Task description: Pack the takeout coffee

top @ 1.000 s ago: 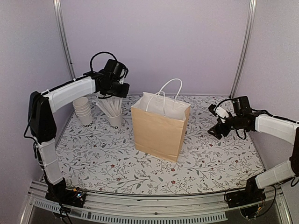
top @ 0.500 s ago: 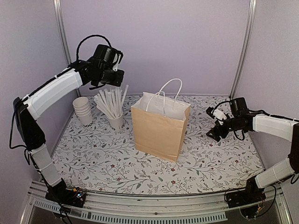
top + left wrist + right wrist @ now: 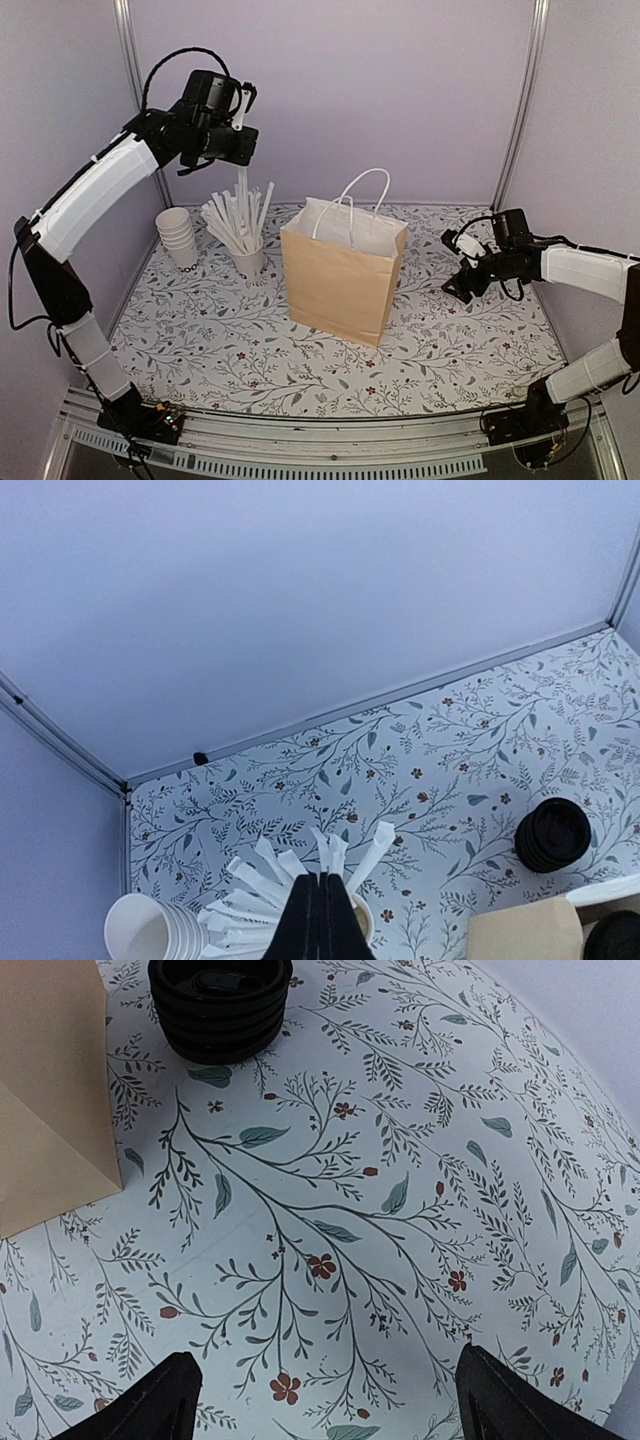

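Floral tabletop (image 3: 450, 340), lilac walls: our left gripper (image 3: 322, 925), jaws pressed together on a white straw, hangs above the straws (image 3: 235, 215); our right gripper (image 3: 325, 1390) hovers spread beside the paper bag (image 3: 340, 280). Only the left wrist view shows the takeout coffee (image 3: 615, 942), apparently inside the bag; we judge packing nearly done, perhaps a straw left.

Twin YAM arms: L arm (image 3: 95, 192) & R arm (image 3: 592, 272), links wrapped in white padded covers w/ visible seams, joints & wrist units black. Black cable (image 3: 160, 62) arcs over L wrist; thinner black wires run along R arm. L base (image 3: 135, 410) black, w/ small coloured wiring. L fingers (image 3: 322, 925) matte black, slim; R fingers (image 3: 150, 1405) black, rounded tips.
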